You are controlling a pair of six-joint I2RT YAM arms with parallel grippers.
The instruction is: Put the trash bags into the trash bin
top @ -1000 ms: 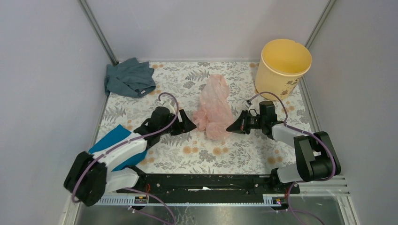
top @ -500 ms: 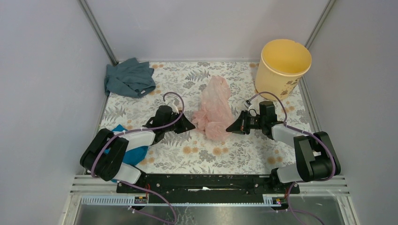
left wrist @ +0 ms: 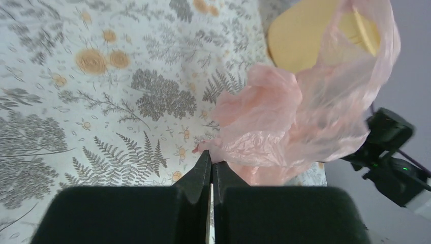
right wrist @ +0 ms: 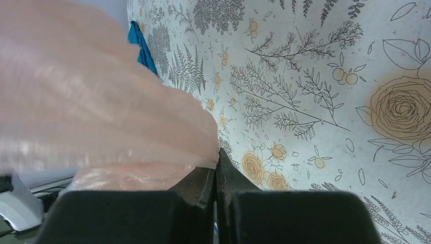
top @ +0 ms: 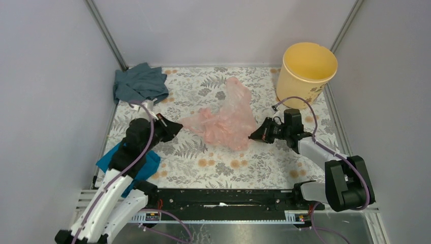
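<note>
Pale pink filmy plastic bag (top: 223, 119) spreads across the middle of the top view. Its left corner is pinched tight in the left gripper (top: 177, 125), and its right edge is clamped in the right gripper (top: 252, 135). The yellow-orange bucket (top: 306, 71) stands apart at the upper right.

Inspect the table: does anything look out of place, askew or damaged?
Nothing looks spilled or damaged. The pink bag is stretched between the left fingers and right fingers, both shut on it. Strays: a crumpled grey-blue cloth far left, a teal cloth near left.
</note>
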